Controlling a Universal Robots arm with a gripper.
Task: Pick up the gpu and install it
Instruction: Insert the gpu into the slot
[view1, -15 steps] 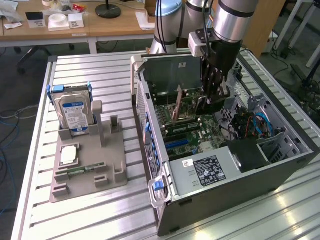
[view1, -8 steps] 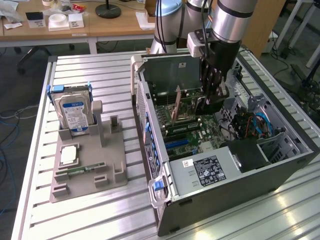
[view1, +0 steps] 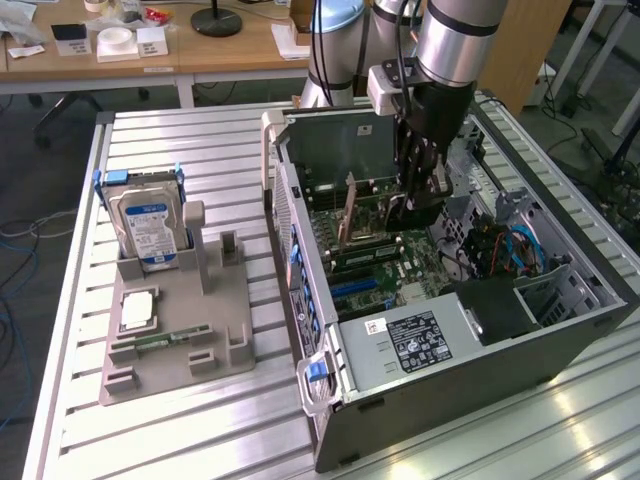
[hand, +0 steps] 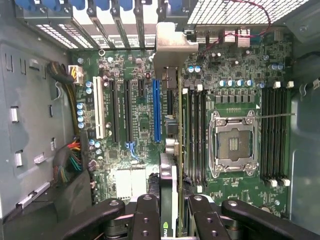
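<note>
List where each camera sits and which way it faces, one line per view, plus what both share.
Exterior view: off the arm, raised, looking down obliquely across the table at the open computer case; the arm and gripper show.
Wrist view: on the wrist, looking down past the gripper's fingers onto the motherboard, the gpu clamped between them.
Shared: gripper, motherboard, case interior.

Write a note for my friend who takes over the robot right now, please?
Pincer: shut on the gpu, inside the open computer case.
The gpu: on edge over the motherboard, silver bracket toward the rear slot openings.
Done: picked up, now inside the case.
Left: install; whether it sits in a slot cannot be told.
</note>
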